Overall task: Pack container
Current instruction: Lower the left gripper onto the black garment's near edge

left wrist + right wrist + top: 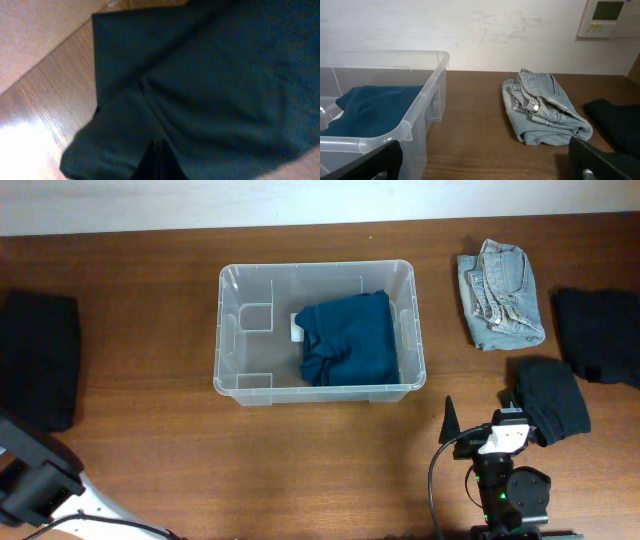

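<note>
Folded denim jeans [500, 292] on wooden table [150, 450]; black cloth [38, 360] far left; wall thermostat [610, 17] behind.

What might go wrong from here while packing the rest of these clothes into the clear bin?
1. The teal garment fills the right half of the container; more clothes dropped there could pile above the rim.
2. The right gripper is open next to the small black garment; a partial pinch may unfold it.
3. The left gripper is shut against the dark cloth; any grip is unclear, so a lift might drop it.
</note>
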You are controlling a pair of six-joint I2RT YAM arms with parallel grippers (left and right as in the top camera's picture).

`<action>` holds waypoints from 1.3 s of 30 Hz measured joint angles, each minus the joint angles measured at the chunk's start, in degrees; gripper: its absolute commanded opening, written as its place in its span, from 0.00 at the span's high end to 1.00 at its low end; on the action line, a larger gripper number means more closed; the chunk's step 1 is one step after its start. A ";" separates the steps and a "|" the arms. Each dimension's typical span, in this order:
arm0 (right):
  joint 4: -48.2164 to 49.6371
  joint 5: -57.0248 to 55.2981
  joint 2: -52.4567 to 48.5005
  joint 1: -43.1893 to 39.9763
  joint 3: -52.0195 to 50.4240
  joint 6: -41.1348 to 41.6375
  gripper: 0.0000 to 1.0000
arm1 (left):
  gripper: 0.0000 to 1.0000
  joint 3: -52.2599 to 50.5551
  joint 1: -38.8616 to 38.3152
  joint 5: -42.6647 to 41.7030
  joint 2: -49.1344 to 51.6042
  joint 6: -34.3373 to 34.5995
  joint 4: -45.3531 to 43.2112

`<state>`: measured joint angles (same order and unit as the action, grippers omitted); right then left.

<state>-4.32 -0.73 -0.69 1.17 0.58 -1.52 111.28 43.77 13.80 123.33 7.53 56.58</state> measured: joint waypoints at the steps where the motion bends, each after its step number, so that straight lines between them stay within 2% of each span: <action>1: 0.00 0.02 0.00 0.00 0.00 -0.04 0.02 | 1.00 -0.79 0.28 0.02 0.00 -0.72 -1.25; 8: 0.02 0.02 0.00 0.00 0.00 0.00 0.02 | 1.00 -5.35 0.31 -2.45 0.00 -4.85 -7.98; 17: 0.00 0.02 0.00 0.00 0.00 -0.04 0.02 | 0.99 -12.26 0.28 -4.20 0.00 -6.14 -14.88; 39: 0.00 0.00 0.00 0.00 0.00 -0.02 0.01 | 0.99 -24.24 0.28 -11.17 -0.72 -6.27 -19.58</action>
<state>-4.32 -0.73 -0.69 1.17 0.58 -1.54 87.05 44.05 2.63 122.61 1.26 36.99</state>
